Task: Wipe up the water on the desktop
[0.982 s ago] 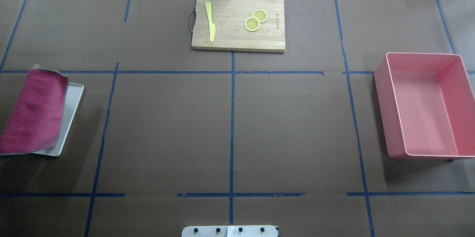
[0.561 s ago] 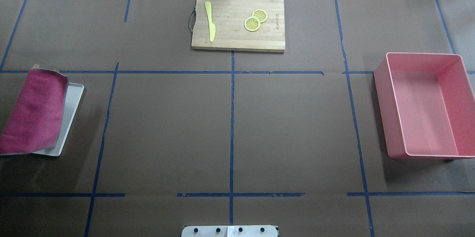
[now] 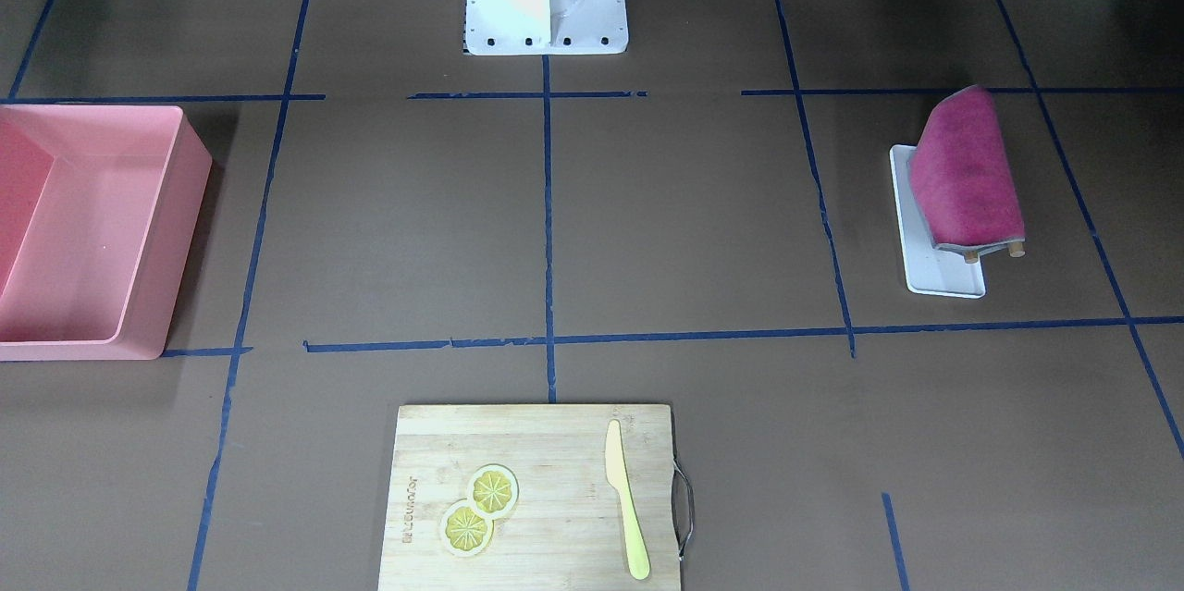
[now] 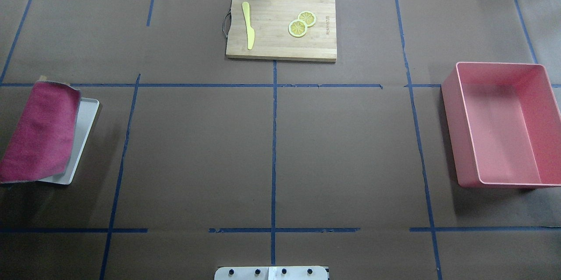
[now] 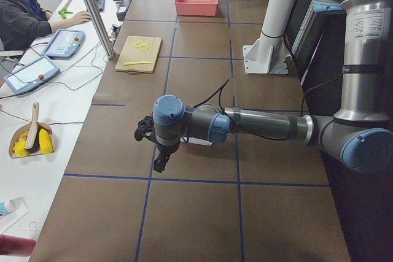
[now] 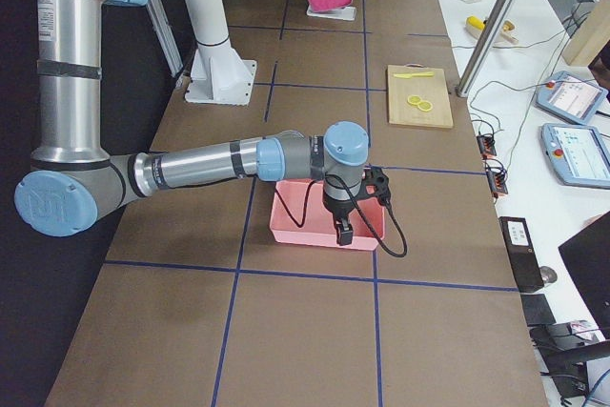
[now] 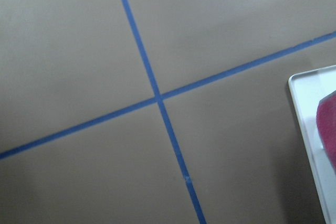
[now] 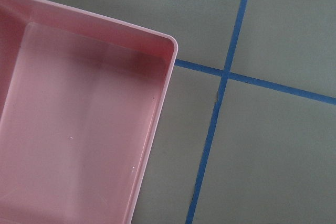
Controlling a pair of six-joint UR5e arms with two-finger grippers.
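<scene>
Left pincer and right pincer hang above the desktop; whether clenched, I cannot tell.

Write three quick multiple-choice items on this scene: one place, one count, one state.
1. The pink bin sits on the desktop at the robot's:
A. left
B. right
C. middle

2. How many lemon slices lie on the cutting board?
A. one
B. two
C. three

3. The magenta cloth is:
A. draped over a rack on the white tray
B. balled up in the bin
C. spread flat on the cutting board

Answers:
1. B, because it lies at the overhead view's right edge.
2. B, because two overlapping slices show.
3. A, because the front-facing view shows it tented, with peg ends poking out beneath.
</scene>
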